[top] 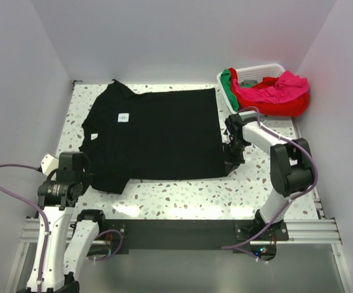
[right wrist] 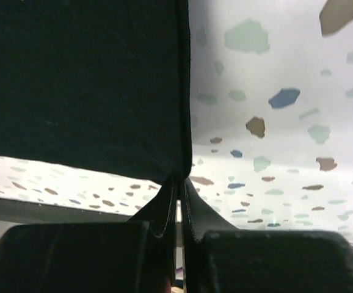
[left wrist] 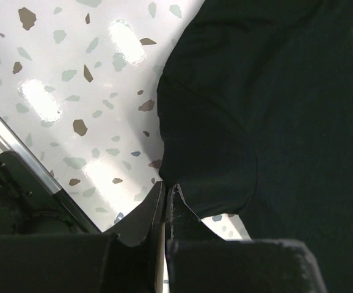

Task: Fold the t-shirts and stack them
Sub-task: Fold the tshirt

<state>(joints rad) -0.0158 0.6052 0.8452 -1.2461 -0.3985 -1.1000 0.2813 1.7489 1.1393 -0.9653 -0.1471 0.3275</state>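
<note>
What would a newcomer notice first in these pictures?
A black t-shirt spread flat across the speckled table. Both grippers are shut on its near edge, the left gripper at a sleeve, the right gripper at a hem corner. Red, pink and green shirts heap in the white basket, far right.

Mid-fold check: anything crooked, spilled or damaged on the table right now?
Nothing damaged. The black t-shirt lies flat, with the left gripper and right gripper shut on its near sleeve and hem corner. Only untidiness: the red shirt and pink shirt spill over the white basket rim at the far right corner.
</note>
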